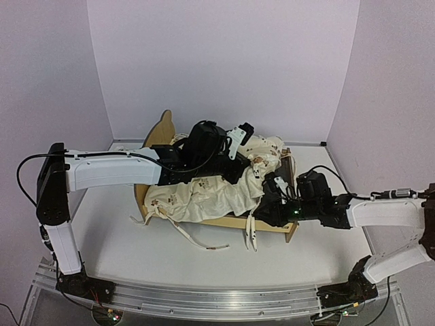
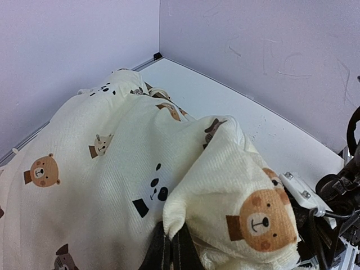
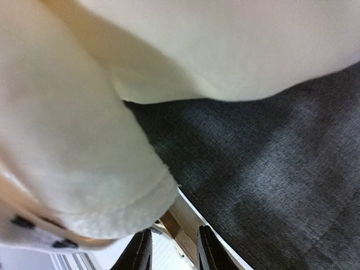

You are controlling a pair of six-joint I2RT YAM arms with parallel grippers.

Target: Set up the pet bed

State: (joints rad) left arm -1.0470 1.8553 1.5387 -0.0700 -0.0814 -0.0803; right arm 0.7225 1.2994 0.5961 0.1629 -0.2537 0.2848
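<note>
White table (image 1: 204, 272) between lilac walls holds the pet bed (image 1: 224, 222) at its centre, headboard toward 10 o'clock. Inside it lies the cream animal-print cover (image 1: 204, 197), bunched and spilling over the 6 o'clock rail. The grey felt base (image 3: 270, 169) shows bare at 4 o'clock. The left gripper (image 2: 170, 250) is clenched beneath a cover fold; whether it pinches cloth I cannot tell. The right gripper (image 3: 174, 233) straddles the bed's plywood edge.
</note>
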